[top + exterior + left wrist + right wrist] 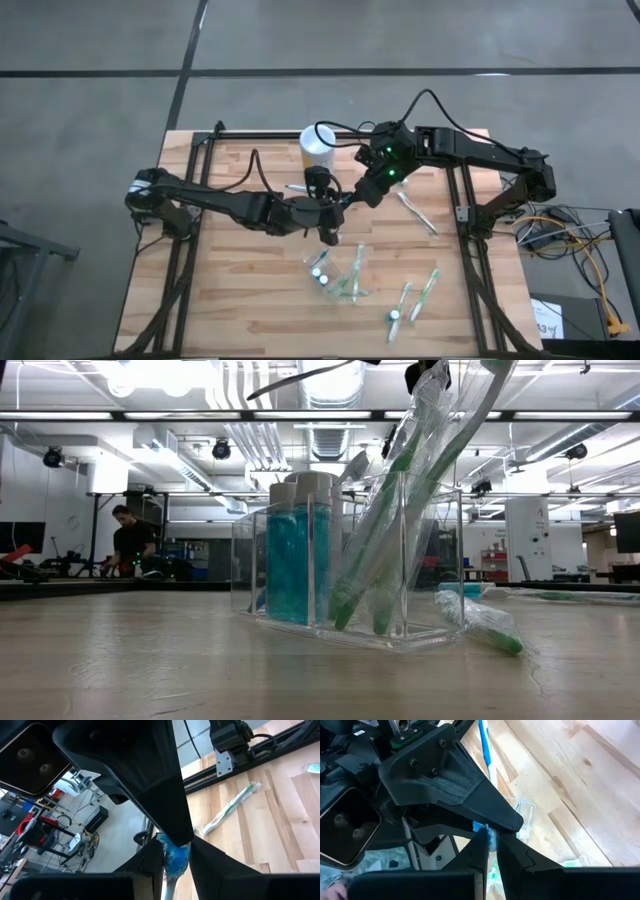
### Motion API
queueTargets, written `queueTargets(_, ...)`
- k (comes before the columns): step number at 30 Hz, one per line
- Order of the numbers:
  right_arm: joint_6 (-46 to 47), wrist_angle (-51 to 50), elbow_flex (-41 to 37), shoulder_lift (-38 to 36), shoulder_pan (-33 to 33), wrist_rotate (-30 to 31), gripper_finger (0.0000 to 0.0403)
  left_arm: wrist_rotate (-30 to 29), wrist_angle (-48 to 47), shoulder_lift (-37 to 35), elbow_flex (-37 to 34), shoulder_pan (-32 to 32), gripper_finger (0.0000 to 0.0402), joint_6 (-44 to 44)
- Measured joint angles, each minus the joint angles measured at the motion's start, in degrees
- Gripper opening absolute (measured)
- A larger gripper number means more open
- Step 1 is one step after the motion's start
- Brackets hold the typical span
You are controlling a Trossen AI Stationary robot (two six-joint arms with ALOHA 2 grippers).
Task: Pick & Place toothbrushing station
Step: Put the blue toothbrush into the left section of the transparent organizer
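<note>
L+R gripper [335,205] both clenched on blue toothbrush [172,860]; clear station [338,272] just beside (nearer front edge).

A pale butcher-block wooden table [240,300] is seen, bordered by black rails. On it are set a clear plastic compartmented holder [338,275] (containing green toothbrushes and blue tubes), a white-rimmed yellow cup [318,147] and loose wrapped green toothbrushes [415,297].

This is looking like a robotics lab or workshop: exposed ducts [335,435] and strip lights [150,415] are running overhead, a person [130,540] is working at a far bench, and a wooden worktop [250,300] is standing on bare concrete floor [80,100].
</note>
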Motion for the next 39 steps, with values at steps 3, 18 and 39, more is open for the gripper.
queueTargets(3,-0.25,-0.04,0.0,0.0,-0.01,0.04,0.0023,0.02,0.01,0.0,0.0,-0.02,0.0083,0.0)
queueTargets(18,-1.75,-0.11,0.0,-0.02,-0.02,0.24,0.0023,0.17,-0.32,0.0,0.0,-0.02,0.0057,-1.56)
queueTargets(39,-7.62,0.0,-0.07,0.0,-0.02,-4.52,0.0075,0.7,-0.41,-0.09,0.0,-0.11,0.0057,-2.19)
